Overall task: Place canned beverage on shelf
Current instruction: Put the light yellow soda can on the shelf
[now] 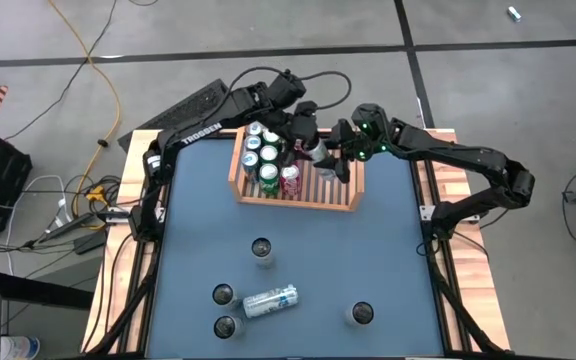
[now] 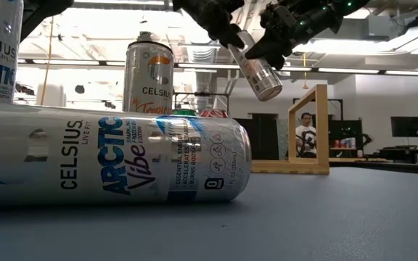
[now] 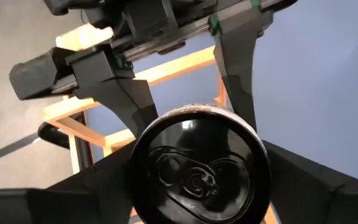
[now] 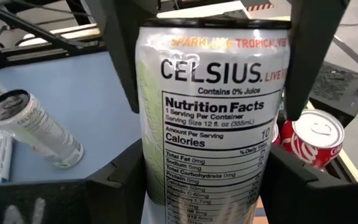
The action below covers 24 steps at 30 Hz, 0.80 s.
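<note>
Blue-grey tabletop (image 1: 368,240) on a grey floor; light-brown wooden slatted shelf (image 1: 340,198) sits at 12 o'clock on it, green and red cans (image 1: 268,160) filling its left rows. Both arms meet above the shelf on one tall silver Celsius can (image 2: 258,72), tilted and held off the slats. Right gripper (image 4: 211,81) is clamped across the can body, a finger on each side. Left gripper (image 3: 185,124) straddles the same can at its top end, fingers right at its sides; can't tell if they press. Spare cans: four upright silver ones (image 1: 261,247) toward 6 o'clock, one white-blue Celsius can (image 1: 269,301) lying flat among them.
</note>
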Motion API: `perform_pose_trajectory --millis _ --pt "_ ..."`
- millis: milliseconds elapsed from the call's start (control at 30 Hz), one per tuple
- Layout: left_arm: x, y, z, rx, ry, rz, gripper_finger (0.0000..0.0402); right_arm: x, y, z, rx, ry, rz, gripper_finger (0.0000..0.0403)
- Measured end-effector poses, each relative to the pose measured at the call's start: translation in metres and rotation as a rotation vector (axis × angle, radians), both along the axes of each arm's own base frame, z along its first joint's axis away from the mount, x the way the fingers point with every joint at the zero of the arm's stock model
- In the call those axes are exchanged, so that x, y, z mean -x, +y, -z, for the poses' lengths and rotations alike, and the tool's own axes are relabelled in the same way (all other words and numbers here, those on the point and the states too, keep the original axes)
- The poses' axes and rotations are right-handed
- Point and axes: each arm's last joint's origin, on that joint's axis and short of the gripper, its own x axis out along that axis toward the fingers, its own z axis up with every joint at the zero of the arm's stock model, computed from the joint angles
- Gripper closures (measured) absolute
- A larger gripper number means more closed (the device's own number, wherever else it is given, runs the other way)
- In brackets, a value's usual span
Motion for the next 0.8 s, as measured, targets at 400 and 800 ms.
perform_pose_trajectory --millis 400,800 --pt "-0.001 -0.001 0.000 -0.083 0.027 -0.044 0.0158 0.001 -0.001 0.001 0.035 0.013 -0.004 0.0145" --pt "0.003 0.005 0.003 -0.172 0.085 -0.125 0.0151 0.030 -0.009 -0.003 0.010 0.123 0.129 0.0087"
